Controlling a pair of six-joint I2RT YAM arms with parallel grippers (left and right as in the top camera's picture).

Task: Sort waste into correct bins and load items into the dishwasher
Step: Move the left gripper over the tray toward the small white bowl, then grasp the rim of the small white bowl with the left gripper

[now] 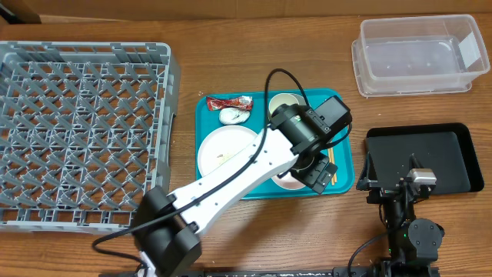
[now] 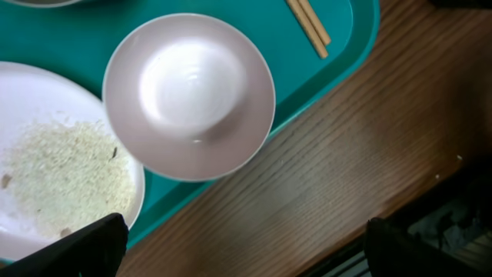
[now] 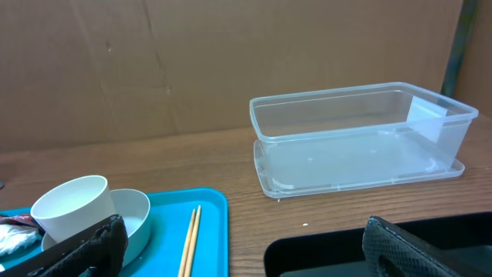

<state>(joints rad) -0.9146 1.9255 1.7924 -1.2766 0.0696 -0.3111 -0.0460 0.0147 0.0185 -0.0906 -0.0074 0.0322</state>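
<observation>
Filling nine o'clock, the grey dish rack [image 1: 77, 131] awaits dishes; the teal tray [image 1: 203, 123] holds them. The left gripper [image 1: 317, 175] hangs wide open and empty over the small white dish [image 2: 188, 96], seemingly to lift it; the right gripper [image 1: 407, 178], equally open, idles at three o'clock.

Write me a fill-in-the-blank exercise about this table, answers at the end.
The small white cup stands inside the grey-green ____.
The wooden chopsticks lie on the ____ serving tray.
The loose rice grains lie on the large white ____.
The red wrapper lies beside the crumpled white ____.
Answers: bowl; teal; plate; scrap.
</observation>
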